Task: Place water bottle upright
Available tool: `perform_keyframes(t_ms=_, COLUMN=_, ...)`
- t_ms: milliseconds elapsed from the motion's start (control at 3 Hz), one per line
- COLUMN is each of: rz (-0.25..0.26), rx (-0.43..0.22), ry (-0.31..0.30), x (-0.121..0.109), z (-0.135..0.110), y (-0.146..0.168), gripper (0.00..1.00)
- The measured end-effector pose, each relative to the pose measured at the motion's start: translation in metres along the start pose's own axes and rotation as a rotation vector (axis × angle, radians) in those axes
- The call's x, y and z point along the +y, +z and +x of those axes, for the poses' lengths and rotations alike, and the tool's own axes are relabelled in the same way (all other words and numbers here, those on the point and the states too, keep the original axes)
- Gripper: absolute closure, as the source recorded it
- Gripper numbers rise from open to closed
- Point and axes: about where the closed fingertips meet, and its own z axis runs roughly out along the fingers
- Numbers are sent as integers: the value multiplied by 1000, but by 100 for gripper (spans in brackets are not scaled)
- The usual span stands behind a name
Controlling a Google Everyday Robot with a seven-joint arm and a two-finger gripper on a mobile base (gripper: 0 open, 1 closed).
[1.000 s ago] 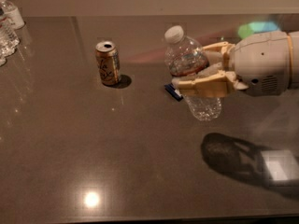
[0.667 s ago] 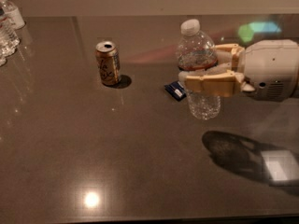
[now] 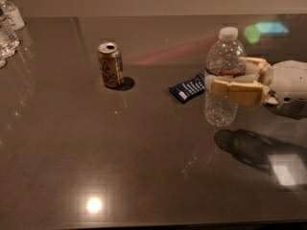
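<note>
My gripper [image 3: 225, 76], at three o'clock, clamps the water bottle [image 3: 221, 108] upright (seemingly airborne); next, lower gently, then release.

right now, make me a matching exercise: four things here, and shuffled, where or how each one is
1 water bottle
2 drink can
3 blue snack packet
4 gripper

a lying flat between can and bottle
b standing on the table, left of the packet
c upright, clamped mid-body
d reaching in from the right, shut

Pairs: 1-c, 2-b, 3-a, 4-d
</note>
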Motion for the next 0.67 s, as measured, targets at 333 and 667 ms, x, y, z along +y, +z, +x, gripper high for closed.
perform_keyframes(t_ms=333, rz=29, rx=-27, ry=35, x=-12, z=17, y=-14, gripper=100)
perform_keyframes(t_ms=667, rz=37, rx=-50, ry=44, x=-17, z=32, y=-23, gripper=100)
